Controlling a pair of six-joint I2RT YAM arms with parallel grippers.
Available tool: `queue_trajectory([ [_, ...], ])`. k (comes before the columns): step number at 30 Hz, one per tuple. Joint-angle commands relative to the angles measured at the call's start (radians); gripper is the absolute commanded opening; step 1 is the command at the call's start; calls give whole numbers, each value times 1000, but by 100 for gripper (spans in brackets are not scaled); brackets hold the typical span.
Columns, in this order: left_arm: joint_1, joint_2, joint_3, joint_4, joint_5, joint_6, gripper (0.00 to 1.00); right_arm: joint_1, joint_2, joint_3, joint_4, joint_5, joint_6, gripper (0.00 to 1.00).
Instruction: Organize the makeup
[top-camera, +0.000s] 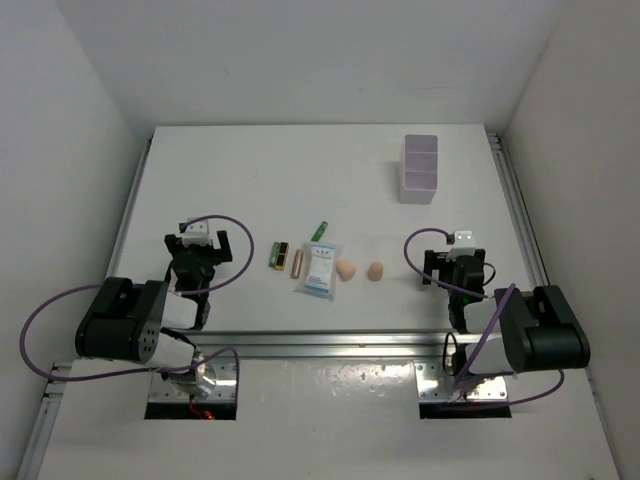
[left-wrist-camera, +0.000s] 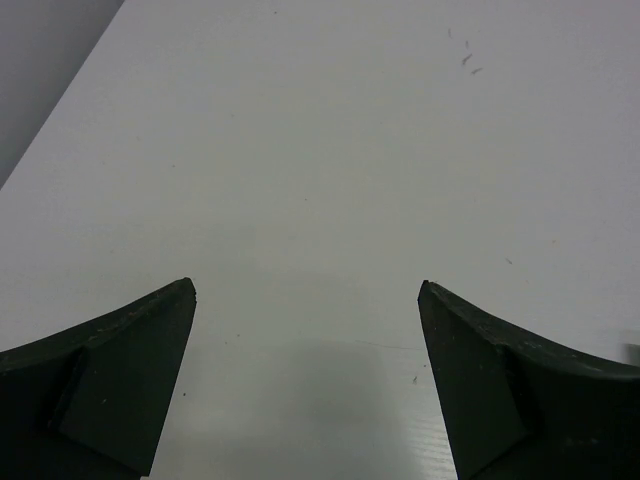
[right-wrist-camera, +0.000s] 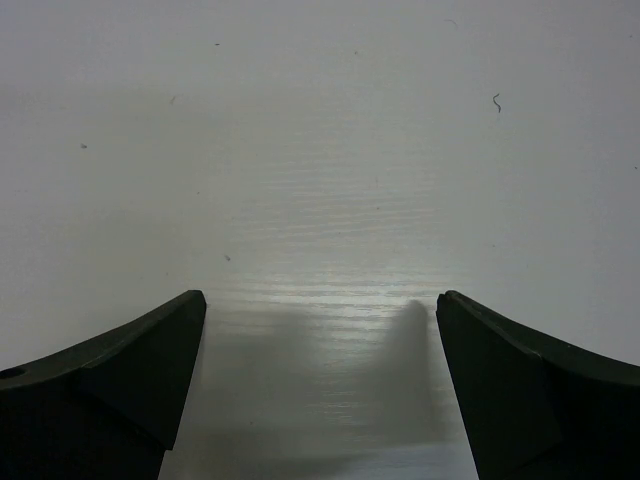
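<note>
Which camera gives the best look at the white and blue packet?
The top external view. The packet lies in plain sight there, between the rose-gold tube and a peach sponge. Both wrist views miss it and show only table.

White tray (top-camera: 419, 196) (three compartments), far right

Blk arms (top-camera: 125, 322) w/ purple cables (top-camera: 483, 345)
</note>
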Motion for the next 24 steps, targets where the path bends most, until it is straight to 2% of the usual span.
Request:
queue_trajectory([
  [1, -4, -10, 18, 41, -9, -15, 100, -5, -4, -60, 5, -18, -6, 100],
  [8, -4, -10, 1, 91, 4, -3, 100, -4, -7, -56, -4, -30, -9, 100],
  [10, -4, -72, 1, 86, 16, 13, 100, 8, -75, -1, -75, -41, -38, 100],
  [11, -4, -130, 57, -107, 40, 13, 100, 16, -104, 63, -317, -38, -49, 100],
  [12, -4, -242, 110, -237, 80, 40, 100, 37, -184, 108, -425, 7, -18, 100],
  [13, -4, -283, 171, -490, 132, 145, 100, 44, -204, 198, -518, 26, 11, 100],
  [14, -4, -313, 279, -593, 193, 176, 100, 48, -219, 296, -797, 55, 61, 100],
  [17, -13, -427, 299, -698, 122, 197, 100, 103, -202, 470, -1092, 63, 111, 100],
  [19, -24, -476, 281, -723, 155, 271, 100, 131, -175, 557, -1174, 63, 138, 98],
  [20, -33, -491, 280, -781, 210, 349, 100, 152, -155, 582, -1220, 40, 152, 95],
  [21, -34, -501, 293, -821, 237, 367, 100, 163, -135, 605, -1272, -10, 169, 92],
  [23, -34, -467, 361, -943, 251, 323, 100, 208, -103, 694, -1303, -88, 187, 85],
  [24, -34, -447, 389, -979, 251, 292, 100, 240, -89, 716, -1303, -200, 162, 84],
])
